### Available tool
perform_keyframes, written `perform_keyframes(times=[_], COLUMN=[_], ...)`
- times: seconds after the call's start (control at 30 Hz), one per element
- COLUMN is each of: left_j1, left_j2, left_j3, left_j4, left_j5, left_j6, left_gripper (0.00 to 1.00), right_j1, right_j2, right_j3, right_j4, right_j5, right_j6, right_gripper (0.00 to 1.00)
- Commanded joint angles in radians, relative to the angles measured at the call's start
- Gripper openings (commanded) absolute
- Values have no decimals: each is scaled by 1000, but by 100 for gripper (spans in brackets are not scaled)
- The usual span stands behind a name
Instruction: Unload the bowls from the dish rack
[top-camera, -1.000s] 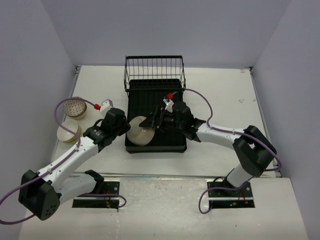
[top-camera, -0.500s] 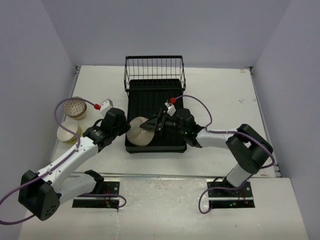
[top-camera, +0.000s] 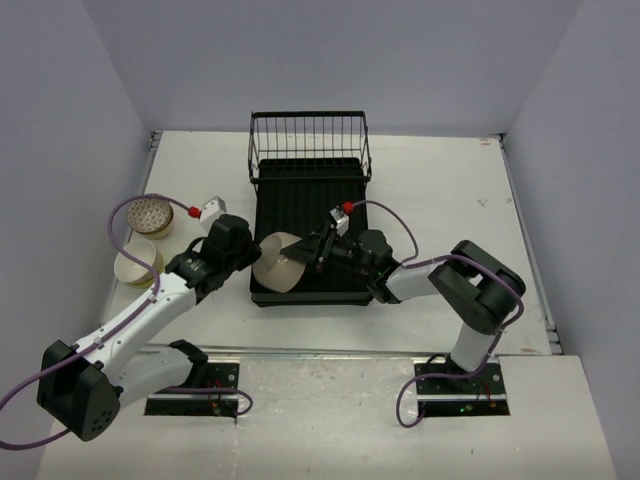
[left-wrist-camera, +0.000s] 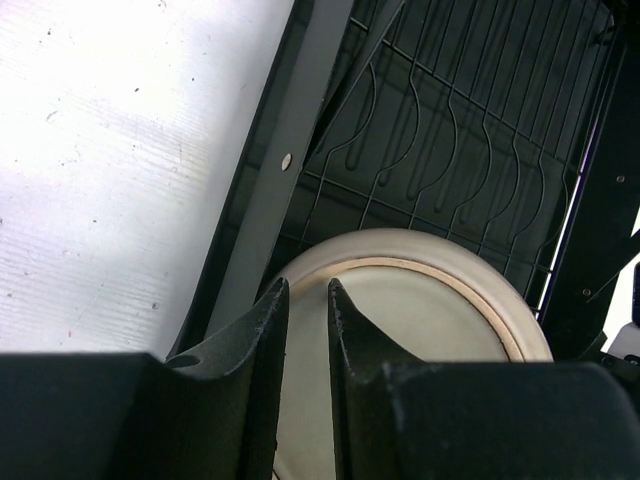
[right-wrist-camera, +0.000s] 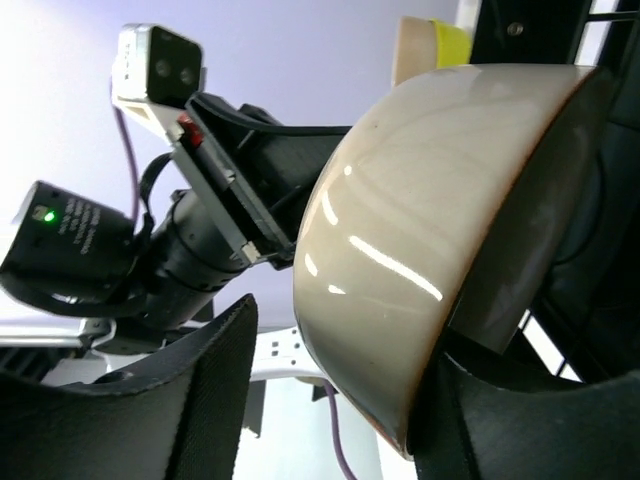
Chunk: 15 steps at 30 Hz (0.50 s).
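Obs.: a black rectangular plastic dish rack (top-camera: 262, 205) with a gridded floor sits mid-table on the white table top (top-camera: 440, 190). Its black wire basket section (top-camera: 308, 140) is at the far end.

One large cream round bowl (top-camera: 275, 264) is in the rack's near-left corner. It is tipped up on edge, not lying flat.

Left gripper (left-wrist-camera: 303, 290): the jaws stand narrow, with the bowl's left rim between the two black fingers (left-wrist-camera: 262, 330). In the left wrist view the rim runs down into the gap and both pads sit against it, so this reads as a pinch grip on the cream bowl.

Right gripper (top-camera: 303, 252): it reaches in from the right with the jaws apart, one either side of the same bowl. In the right wrist view one finger (right-wrist-camera: 215, 370) stands clear of the bowl's outer wall, with a visible gap. The other finger (right-wrist-camera: 480, 420) lies at the rim on the hollow side. Whether that finger touches the rim cannot be told. No clamp on this side.

Off the rack, on the table's left edge:
- A round bowl with a dark net pattern (top-camera: 150, 214) sits upright.
- Just nearer the arms, a small cream bowl (top-camera: 134, 266) is stacked with a lime-yellow bowl (right-wrist-camera: 447, 42).
- Both lots are well apart from the rack.

The rest of the rack floor shows only its wire dividers.
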Motion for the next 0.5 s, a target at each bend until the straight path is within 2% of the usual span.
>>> perform_keyframes(times=[0.0, 0.47], left_j1=[-6, -4], left_j2=[3, 0], left_j3=[8, 5], left_j4=[-27, -30], left_j5=[69, 71], left_j6=[14, 12], left_gripper=[23, 24], right_j1=[15, 41], right_j2=[36, 175], right_j3=[-10, -1], right_j4=[261, 519], right_j5=[-8, 20], right_j6=[98, 244], right_gripper=[54, 50])
